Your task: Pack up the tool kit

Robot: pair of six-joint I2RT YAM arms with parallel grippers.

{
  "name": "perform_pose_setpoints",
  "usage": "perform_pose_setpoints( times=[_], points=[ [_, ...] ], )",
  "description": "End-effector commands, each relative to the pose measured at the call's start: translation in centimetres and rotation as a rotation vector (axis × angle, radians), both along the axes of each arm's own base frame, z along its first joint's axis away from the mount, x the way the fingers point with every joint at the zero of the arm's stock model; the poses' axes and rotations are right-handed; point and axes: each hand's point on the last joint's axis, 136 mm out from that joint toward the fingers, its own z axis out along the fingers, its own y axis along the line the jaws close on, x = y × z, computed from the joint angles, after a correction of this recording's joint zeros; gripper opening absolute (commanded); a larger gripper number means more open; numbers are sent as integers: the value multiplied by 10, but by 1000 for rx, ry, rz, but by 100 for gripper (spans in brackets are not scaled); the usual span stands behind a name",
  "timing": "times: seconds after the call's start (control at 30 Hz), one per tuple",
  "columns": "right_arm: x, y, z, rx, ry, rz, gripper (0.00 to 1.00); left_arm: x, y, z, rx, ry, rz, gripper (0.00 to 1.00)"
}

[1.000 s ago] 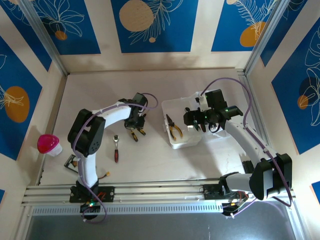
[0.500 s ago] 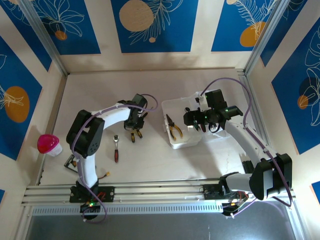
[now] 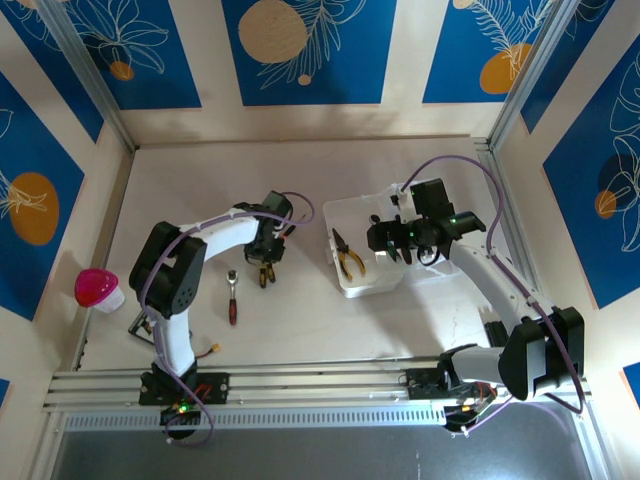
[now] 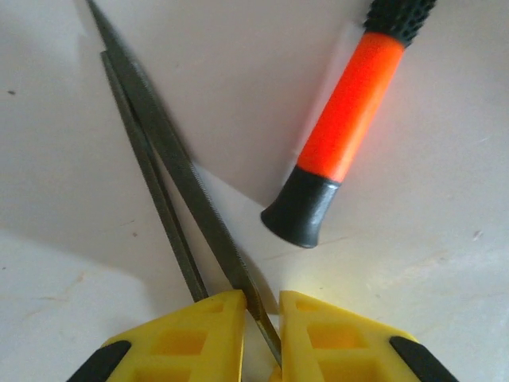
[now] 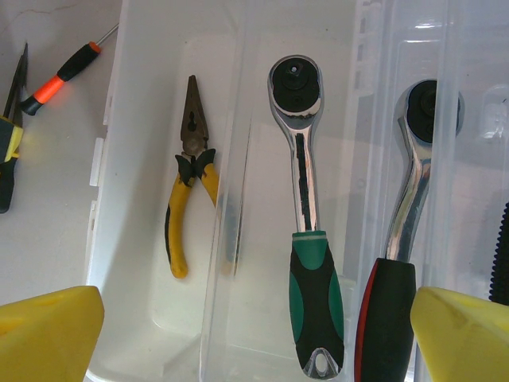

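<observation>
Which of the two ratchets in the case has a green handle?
The ratchet nearer the yellow pliers; the other ratchet has a red-and-black handle.

No lettering, label, brand or number can be read anywhere here.

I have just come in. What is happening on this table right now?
Two robot arms are packing tools into a clear case. The left gripper has its fingers closed on one of two thin metal files lying on the table, beside an orange-and-black screwdriver. The right gripper hangs wide open above the case, where yellow-handled pliers, a green-handled ratchet and a second ratchet lie. A third ratchet is out on the table.
</observation>
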Motion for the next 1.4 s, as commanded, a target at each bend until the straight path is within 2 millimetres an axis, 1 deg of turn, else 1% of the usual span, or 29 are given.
perform_pose_setpoints(
  times=[0.0,0.1,0.17,0.27,0.37,0.6,0.9,0.93,1.0,1.1,1.23,1.37],
  points=[
    [-6,2,8,27,-3,12,99,-35,32,-16,125,142,-24,19],
    [-5,2,9,28,-5,13,99,-33,33,-14,118,143,-22,30],
    [-5,3,8,29,-3,14,99,-32,27,-14,90,144,-20,37],
    [-5,4,9,31,-5,14,99,-31,12,-14,20,150,-19,37],
    [-5,4,9,29,-4,13,99,-31,4,-16,-4,157,-23,37],
    [-6,3,9,28,-4,13,99,-38,5,-33,17,192,-23,31],
    [-5,5,10,35,-7,15,99,-38,-3,-38,26,194,-42,21],
    [-5,5,10,34,-6,15,99,-38,-3,-38,25,193,-42,20],
    [-5,4,10,33,-6,12,99,-38,-4,-38,24,192,-42,12],
    [-5,4,10,32,-7,14,99,-36,-4,-35,25,185,-42,5],
    [-5,4,11,34,-6,15,99,-33,-5,-30,23,172,-43,0],
    [-5,4,13,33,-11,17,99,-29,-4,-20,29,152,-47,0]
  ],
)
